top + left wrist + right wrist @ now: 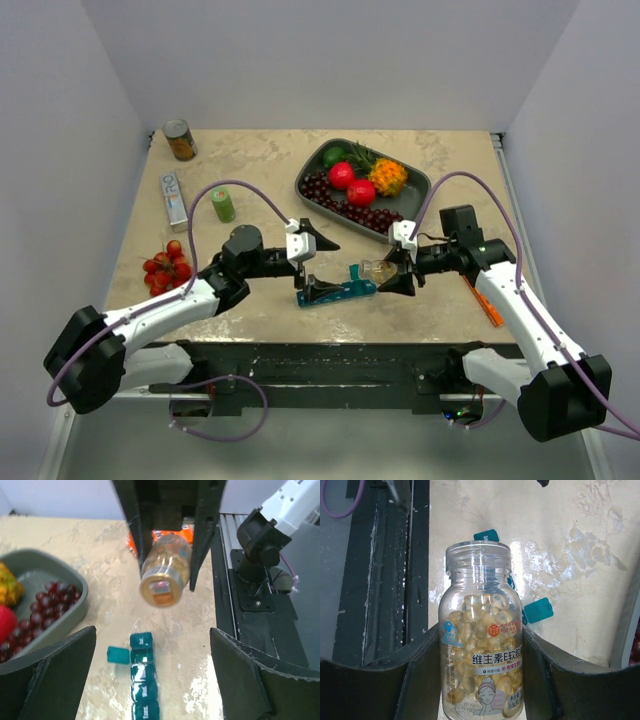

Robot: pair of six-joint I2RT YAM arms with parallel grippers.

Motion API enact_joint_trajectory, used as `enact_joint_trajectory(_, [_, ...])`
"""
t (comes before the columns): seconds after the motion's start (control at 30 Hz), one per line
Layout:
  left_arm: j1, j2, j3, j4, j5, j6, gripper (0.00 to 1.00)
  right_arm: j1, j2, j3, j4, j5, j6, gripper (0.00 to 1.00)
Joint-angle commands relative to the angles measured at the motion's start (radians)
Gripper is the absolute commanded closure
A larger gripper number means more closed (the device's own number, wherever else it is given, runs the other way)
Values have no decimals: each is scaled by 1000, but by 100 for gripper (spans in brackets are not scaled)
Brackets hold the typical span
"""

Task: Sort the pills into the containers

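A small clear bottle [480, 645] full of tan-yellow pills [482, 612] lies tipped well over between the fingers of my right gripper [481, 630], which is shut on it; its mouth has no cap. In the top view the bottle [375, 270] hangs tilted just above the right end of the teal containers strip [338, 292]. My left gripper [152, 629] is wide open over the strip [142, 685] with nothing between its fingers. One compartment lid [118, 654] is flipped open to the side. From the left wrist the bottle [165, 572] hangs beyond the strip's far end.
A grey tray [420, 183] of fruit and cherries stands behind the grippers. Red cherry tomatoes [167, 268], a green bottle [223, 204], a white box [174, 197] and a can [180, 140] lie at the left. An orange box [483, 302] lies under the right arm.
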Motion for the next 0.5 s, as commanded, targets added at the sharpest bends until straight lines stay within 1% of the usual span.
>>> enact_joint_trajectory(0.0, [-73,50,95,102,-1,180,1,-1,2,17,-19,-60,-48,93])
enact_joint_trajectory(0.17, [-116,115,140,90,-39,207,3,-1,-1,17,-25,-62,-51,93])
enact_joint_trajectory(0.47, [-129,174,206,9,-72,223,10,-1,-3,16,-23,-63,-51,93])
